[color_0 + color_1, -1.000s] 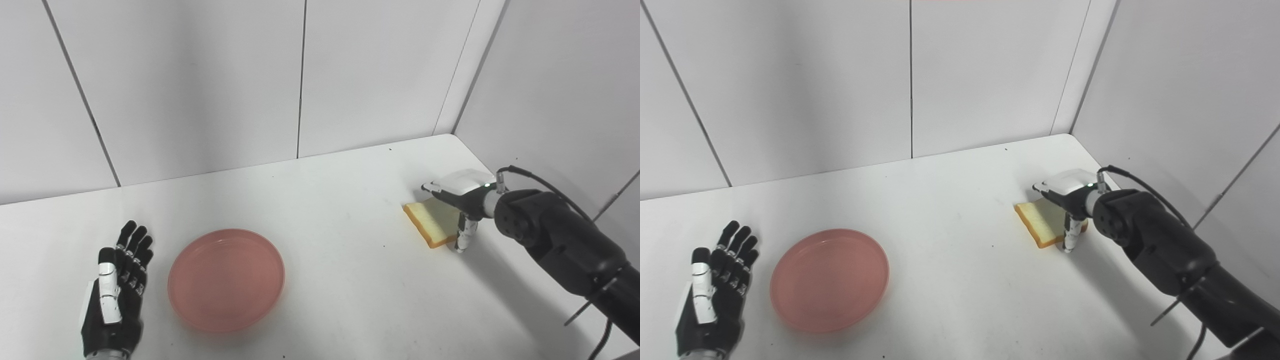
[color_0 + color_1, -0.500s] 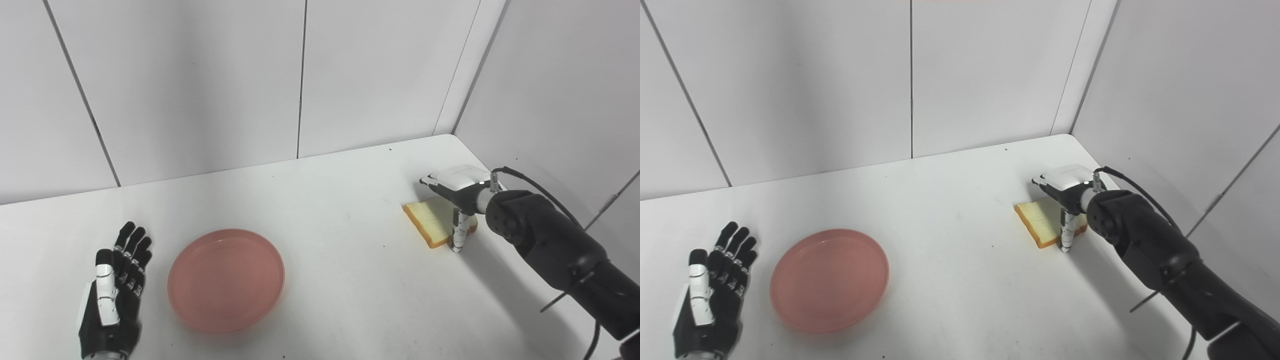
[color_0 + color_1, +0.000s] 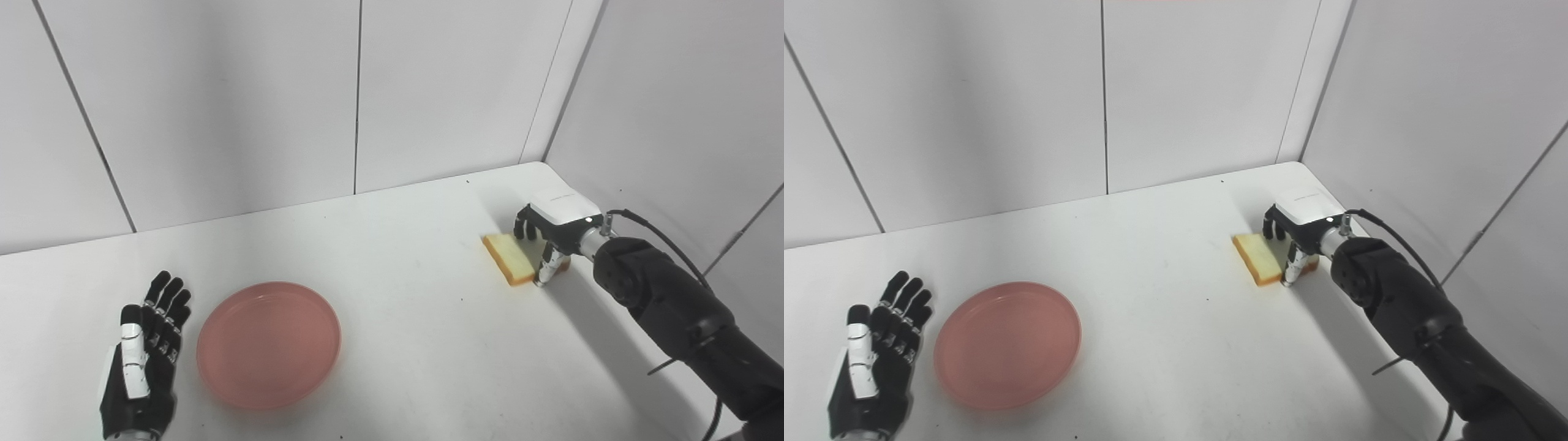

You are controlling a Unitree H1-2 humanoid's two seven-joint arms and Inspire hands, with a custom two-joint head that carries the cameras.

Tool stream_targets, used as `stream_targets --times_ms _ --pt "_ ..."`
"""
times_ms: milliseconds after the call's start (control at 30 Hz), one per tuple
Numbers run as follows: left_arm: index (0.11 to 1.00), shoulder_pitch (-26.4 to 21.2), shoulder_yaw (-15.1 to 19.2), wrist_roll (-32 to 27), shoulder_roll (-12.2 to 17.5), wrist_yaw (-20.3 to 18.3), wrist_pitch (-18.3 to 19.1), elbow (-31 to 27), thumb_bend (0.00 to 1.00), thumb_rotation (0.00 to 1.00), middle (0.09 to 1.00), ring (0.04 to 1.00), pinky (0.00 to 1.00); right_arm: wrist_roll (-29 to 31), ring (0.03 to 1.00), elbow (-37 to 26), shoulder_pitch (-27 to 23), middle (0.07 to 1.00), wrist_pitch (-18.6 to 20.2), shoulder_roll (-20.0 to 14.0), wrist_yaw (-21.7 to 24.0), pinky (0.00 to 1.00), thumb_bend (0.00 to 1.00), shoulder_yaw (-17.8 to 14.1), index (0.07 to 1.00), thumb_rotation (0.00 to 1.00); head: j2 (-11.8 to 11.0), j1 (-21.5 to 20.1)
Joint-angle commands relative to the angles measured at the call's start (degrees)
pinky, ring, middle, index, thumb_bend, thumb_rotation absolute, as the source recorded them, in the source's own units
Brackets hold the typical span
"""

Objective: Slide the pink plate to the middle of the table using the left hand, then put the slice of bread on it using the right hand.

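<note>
The plate (image 3: 269,343) lies at about 8 o'clock on the table (image 3: 404,331), left of the middle, with nothing on it. The left hand (image 3: 142,367) rests flat just beside its left rim, not touching, fingers straight and a little apart, holding nothing. The bread (image 3: 507,260) is at about 2 o'clock, near the right edge. The right hand (image 3: 547,240) is over it, fingers curled down around its far side and the thumb at its near corner (whether they already pinch it I cannot tell). So the step in hand seems to be taking the bread. The next move calls for a firm hold, a lift, and a carry toward 8 o'clock to the plate.
</note>
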Motion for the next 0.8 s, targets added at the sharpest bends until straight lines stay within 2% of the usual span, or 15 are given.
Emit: stream_targets --times_ms 0,167,333,367,467,633,767 --pt "0.892 -0.6 0.0 -0.6 -0.3 -0.3 -0.9 -1.7 0.71 0.99 0.936 0.943 0.98 0.0 0.399 -0.5 -1.1 0.454 -1.7 -1.0 -2.3 0.3 0.53 -0.9 0.512 0.0 0.1 0.0" --pt "0.887 -0.7 -0.1 -0.4 -0.2 -0.5 -1.6 -1.0 0.7 1.0 0.933 0.946 0.98 0.4 0.403 -0.8 -1.0 0.448 -2.3 -1.1 -3.5 0.31 0.52 -1.2 0.521 0.0 -0.1 0.4" --pt "0.884 -0.8 -0.2 -0.3 -0.2 -0.7 -2.4 -0.2 0.71 0.99 0.928 0.937 0.97 1.6 0.375 -5.9 -0.3 0.434 -1.8 -1.2 -2.7 0.27 0.52 -2.6 0.523 0.0 -0.2 0.6" --pt "0.886 -0.8 -0.2 -0.4 -0.2 -0.8 -2.5 0.1 0.71 0.99 0.929 0.939 0.97 2.0 0.42 -6.9 -0.2 0.454 -1.8 -1.2 -2.6 0.32 0.53 -3.0 0.514 0.0 -0.2 0.7" --pt "0.886 -0.8 -0.3 -0.2 -0.3 -0.8 -2.6 0.3 0.72 0.99 0.928 0.935 0.97 3.1 0.469 -9.5 0.0 0.481 -1.6 -1.0 -2.1 0.37 0.53 -4.3 0.499 0.0 -0.3 0.7" --pt "0.893 -0.8 -0.5 0.0 -0.3 -0.9 -3.2 0.7 0.71 1.0 0.932 0.937 0.97 3.8 0.418 -12.2 0.0 0.458 -1.3 -0.9 -1.0 0.33 0.53 -5.7 0.512 0.0 -0.4 0.8" --pt "0.894 -0.8 -0.5 -0.3 -0.4 -1.0 -3.5 1.0 0.7 1.0 0.931 0.939 0.97 4.6 0.469 -13.7 -0.2 0.482 -0.6 -1.0 1.0 0.39 0.53 -6.7 0.497 0.0 -0.6 1.0"
